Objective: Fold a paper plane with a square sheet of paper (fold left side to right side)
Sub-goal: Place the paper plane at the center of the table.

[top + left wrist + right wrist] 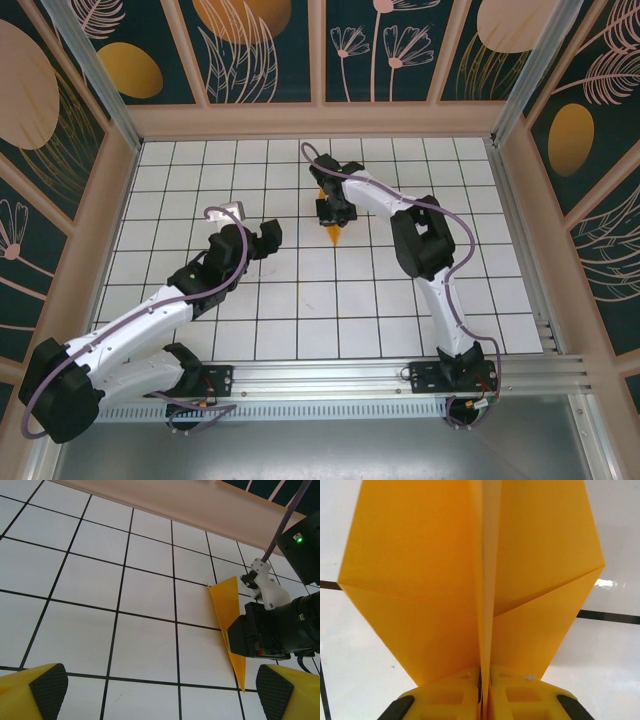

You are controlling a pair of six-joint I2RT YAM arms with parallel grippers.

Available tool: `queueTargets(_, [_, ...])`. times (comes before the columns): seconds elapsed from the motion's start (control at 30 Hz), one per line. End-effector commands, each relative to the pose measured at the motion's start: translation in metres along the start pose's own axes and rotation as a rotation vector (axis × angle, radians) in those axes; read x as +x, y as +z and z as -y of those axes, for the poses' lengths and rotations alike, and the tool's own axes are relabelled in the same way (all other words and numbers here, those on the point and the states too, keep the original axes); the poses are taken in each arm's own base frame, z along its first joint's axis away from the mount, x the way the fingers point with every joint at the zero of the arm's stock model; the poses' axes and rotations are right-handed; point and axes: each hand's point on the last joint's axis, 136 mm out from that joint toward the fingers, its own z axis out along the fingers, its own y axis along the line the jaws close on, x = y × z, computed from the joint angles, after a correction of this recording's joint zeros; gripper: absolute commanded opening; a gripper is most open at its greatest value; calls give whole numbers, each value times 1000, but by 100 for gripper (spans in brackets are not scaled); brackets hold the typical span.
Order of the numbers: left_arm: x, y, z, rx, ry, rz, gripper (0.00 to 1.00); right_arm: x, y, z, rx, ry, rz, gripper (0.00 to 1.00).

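The square sheet of paper stands folded into a slim, pointed orange-yellow paper plane (420, 580) with a centre crease. My right gripper (485, 697) is shut on that crease, and the two wings spread to either side of its yellow fingers. From above, the right gripper (333, 212) sits mid-table toward the back, with the plane's tip (333, 235) poking out toward the near side. In the left wrist view the plane (226, 607) touches the tiles under the right arm's black wrist (272, 632). My left gripper (258, 232) hangs open and empty, a tile or two left of the plane; its fingertips (47, 692) are spread wide.
White tiled floor (300, 300) with black grid lines, enclosed by beige-framed walls (320, 118) with a dark floral pattern. An aluminium rail (350, 375) carries both arm bases at the near edge. The right arm's purple cable (285, 522) runs above the plane.
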Motion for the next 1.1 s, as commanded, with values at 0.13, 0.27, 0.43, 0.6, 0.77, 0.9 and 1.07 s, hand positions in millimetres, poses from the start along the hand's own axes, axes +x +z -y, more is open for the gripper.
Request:
queueTargets(0.13, [5, 5, 0, -9, 32, -23, 99, 7, 11, 7, -7, 5, -44, 15])
queueTargets(0.27, [5, 5, 0, -8, 34, -27, 98, 11, 16, 6, -16, 12, -54, 16])
queueTargets(0.43, [5, 5, 0, -10, 31, -26, 98, 11, 16, 6, -23, 22, -55, 19])
queueTargets(0.6, [6, 5, 0, -9, 34, -30, 98, 7, 7, 4, -21, 26, -38, 23])
queueTargets(0.77, [6, 5, 0, -10, 34, -32, 98, 1, -13, 5, -16, 29, -4, 27])
queueTargets(0.9, [5, 4, 1, -6, 30, -33, 99, 0, -32, 3, 3, 10, 14, 30])
queueTargets(1.07, [3, 2, 2, -3, 21, -27, 98, -3, -67, -2, 18, -17, 72, 36])
